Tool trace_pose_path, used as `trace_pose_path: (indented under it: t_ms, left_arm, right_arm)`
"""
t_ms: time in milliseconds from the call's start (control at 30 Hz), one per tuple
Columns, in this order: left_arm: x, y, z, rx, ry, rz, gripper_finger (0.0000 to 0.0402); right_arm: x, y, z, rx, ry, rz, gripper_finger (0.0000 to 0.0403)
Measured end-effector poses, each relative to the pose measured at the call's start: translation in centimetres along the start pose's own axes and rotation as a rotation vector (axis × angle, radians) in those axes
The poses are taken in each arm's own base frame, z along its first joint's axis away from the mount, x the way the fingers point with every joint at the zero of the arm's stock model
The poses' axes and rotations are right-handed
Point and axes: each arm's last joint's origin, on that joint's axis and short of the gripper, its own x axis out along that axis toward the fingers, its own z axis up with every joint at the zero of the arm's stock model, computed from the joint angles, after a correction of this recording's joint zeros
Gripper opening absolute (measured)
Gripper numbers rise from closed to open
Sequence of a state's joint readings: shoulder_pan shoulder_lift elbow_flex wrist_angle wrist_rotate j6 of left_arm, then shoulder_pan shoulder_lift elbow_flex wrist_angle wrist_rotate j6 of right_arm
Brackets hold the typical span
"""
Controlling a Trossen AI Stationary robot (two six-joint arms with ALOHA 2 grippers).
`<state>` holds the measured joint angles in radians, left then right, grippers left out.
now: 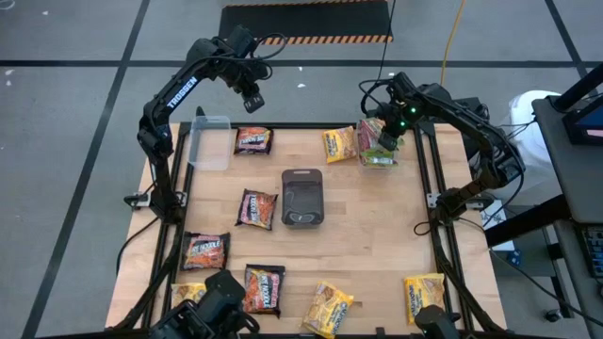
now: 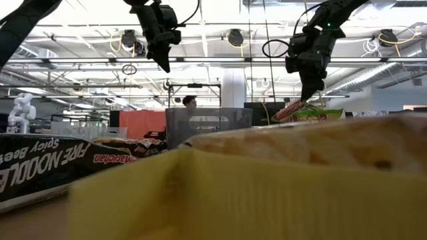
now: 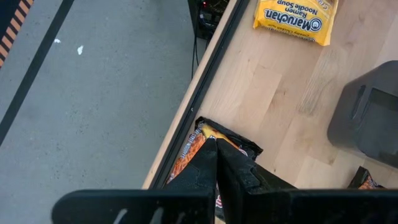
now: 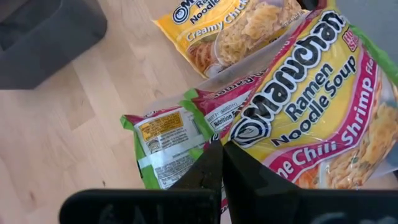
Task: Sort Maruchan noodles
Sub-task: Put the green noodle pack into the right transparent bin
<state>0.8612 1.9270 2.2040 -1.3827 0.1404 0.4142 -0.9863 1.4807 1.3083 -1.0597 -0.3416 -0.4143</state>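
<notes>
High view shows both arms raised over the far end of the wooden desk [image 1: 377,245]. The left tool [image 1: 254,102] hangs just past the far edge, its fingers pressed together on nothing, with a dark brown Maruchan packet [image 1: 252,140] just beneath it and a clear plastic tub [image 1: 209,141] off to its side. The right tool [image 1: 388,141] hangs over the far right corner, fingers together, directly above a heap of green-edged pink packets [image 1: 375,151]; a yellow packet [image 1: 339,143] lies just beside that heap, toward the left tool. A dark grey tray [image 1: 302,197] sits mid-desk between the two arms, and other brown and yellow packets lie scattered toward the near edge, well apart from both tools.

Right wrist view adds what the overhead cannot: the print on the topmost packet below the tool reads Ramen Noodle Soup, Lime Chili Shrimp [image 4: 311,118], a second green-edged packet [image 4: 165,140] lies back-side up under it, and the yellow one reads Creamy Chicken [image 4: 236,31]. Whether the fingertips touch the top packet cannot be told.

Left wrist view shows the brown packet [image 3: 214,140] right at the desk's black rim beneath the closed fingers.

Low view, mostly blocked by near packets, shows both tools hanging clear in the air, the right one just above the pink heap [image 2: 303,110], and a person in the room behind.
</notes>
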Motion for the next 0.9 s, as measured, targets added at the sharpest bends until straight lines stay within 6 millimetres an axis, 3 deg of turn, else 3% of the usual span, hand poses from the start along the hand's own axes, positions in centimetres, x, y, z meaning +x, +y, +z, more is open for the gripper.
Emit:
trace_pose_path:
  t_ms: [233, 467, 733, 900]
  left_arm:
    - [1.0, 0.0, 1.7, 0.022, -0.109, 0.036, 0.0005]
    - [3.0, -2.2, 5.4, 0.114, -0.343, -0.020, 0.0005]
    - [7.5, -5.6, 9.0, 0.145, -0.510, -0.162, 0.0005]
    - [9.9, -6.6, 10.6, 0.117, -0.605, -0.232, 0.0005]
  right_arm:
    - [0.0, 0.0, -0.1, -0.020, 0.012, 0.005, 0.0000]
    - [0.0, 0.0, -0.1, -0.020, 0.012, 0.006, 0.0000]
    - [0.0, 0.1, -0.1, -0.015, 0.014, 0.007, 0.0000]
    - [0.0, 0.1, -0.1, -0.015, 0.016, 0.008, 0.0000]
